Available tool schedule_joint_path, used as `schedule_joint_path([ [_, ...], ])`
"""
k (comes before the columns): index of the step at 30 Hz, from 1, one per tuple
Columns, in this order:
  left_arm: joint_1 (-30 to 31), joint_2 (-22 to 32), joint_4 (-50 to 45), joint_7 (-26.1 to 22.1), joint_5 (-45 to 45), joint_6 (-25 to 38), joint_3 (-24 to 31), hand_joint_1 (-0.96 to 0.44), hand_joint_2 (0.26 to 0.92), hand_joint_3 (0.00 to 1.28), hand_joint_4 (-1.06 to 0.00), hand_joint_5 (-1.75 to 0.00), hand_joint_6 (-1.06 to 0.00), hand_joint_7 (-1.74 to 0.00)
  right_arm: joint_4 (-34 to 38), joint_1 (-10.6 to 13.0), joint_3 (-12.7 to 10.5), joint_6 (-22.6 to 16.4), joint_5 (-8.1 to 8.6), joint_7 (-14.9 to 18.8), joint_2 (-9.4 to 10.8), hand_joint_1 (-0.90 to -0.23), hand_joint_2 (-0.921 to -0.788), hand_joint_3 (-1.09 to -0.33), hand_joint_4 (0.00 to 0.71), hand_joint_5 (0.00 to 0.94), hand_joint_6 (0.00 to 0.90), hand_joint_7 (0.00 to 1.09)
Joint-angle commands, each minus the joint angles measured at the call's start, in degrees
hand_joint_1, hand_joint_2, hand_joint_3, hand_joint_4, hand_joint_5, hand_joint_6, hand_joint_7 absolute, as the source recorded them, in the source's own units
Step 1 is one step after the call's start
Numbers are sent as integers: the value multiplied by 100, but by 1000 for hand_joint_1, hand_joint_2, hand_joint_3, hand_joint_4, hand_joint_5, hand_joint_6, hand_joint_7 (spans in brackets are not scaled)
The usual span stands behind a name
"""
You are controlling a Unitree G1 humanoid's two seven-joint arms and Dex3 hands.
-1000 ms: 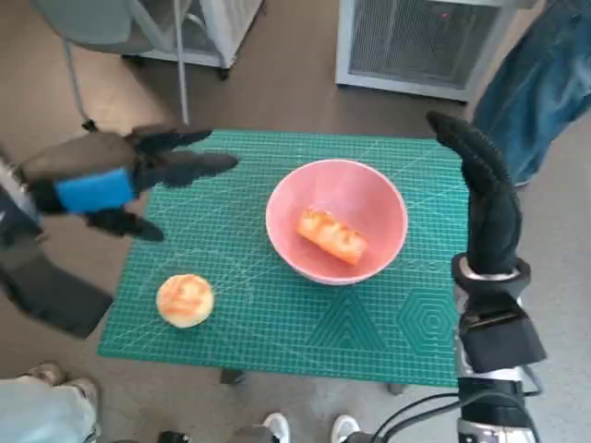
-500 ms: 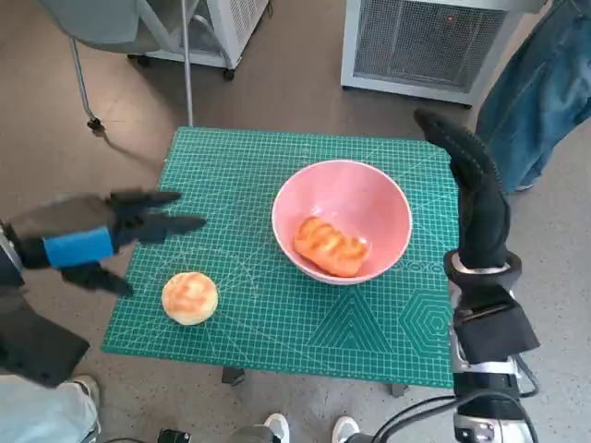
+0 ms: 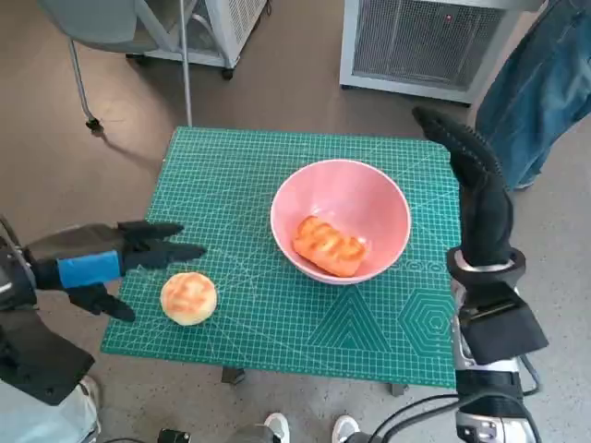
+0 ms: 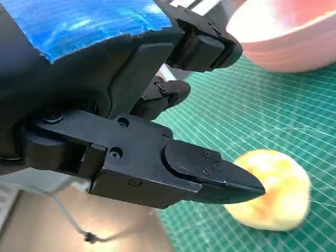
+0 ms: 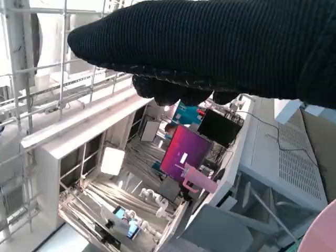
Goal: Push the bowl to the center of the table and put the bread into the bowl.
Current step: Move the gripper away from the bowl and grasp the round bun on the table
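A pink bowl (image 3: 369, 189) stands near the middle of the green mat (image 3: 268, 323), with a long golden bread roll (image 3: 330, 246) lying inside it. A round bun (image 3: 188, 297) lies on the mat's near left corner; the left wrist view shows the bun (image 4: 275, 197) close under the black fingers (image 4: 210, 173). My left hand (image 3: 102, 261) hovers just left of the bun, fingers spread, holding nothing. My right hand (image 3: 476, 185) stands raised beside the bowl's right side, fingers stretched upward, empty. In the right wrist view the right hand (image 5: 210, 50) appears only as a dark band.
A chair's legs (image 3: 138, 55) and a white cabinet stand beyond the table's far left. A grey ventilated unit (image 3: 425, 41) sits behind the table. A person's jeans-clad leg (image 3: 540, 88) is at the far right. Shoes (image 3: 305, 429) show at the near edge.
My left hand has dropped and drawn back toward the near left, from over the mat's far left to beside the round bun. The right hand and bowl have hardly moved.
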Motion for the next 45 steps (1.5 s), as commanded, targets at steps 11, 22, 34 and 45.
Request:
schedule_joint_path([
  [11, -275, -499, 728, 1033, 1315, -367, -586, -183, 818, 5, -180, -3, -309, -5, -129, 254, -59, 195, -33, 24, -64, -636, -921, -842, 210, 5, -1, 579],
  [22, -372, -803, 976, 1978, 2369, -83, -1106, -192, 823, 3, -208, -8, -296, 0, -164, 303, -103, 200, -72, 4, -98, -625, -921, -843, 211, 5, -1, 582],
  [34, -584, -1205, 1571, 3046, 3142, 303, -1798, -1, 908, 117, -253, -18, -318, -13, -107, 312, -142, 136, -22, 7, -90, -622, -921, -844, 211, 5, -1, 582],
  [45, -745, -1530, 2260, 3701, 3487, 787, -2406, 135, 921, 306, -487, -77, -494, -105, -127, 337, -144, 108, -30, 1, -67, -629, -921, -840, 212, 5, -1, 587],
])
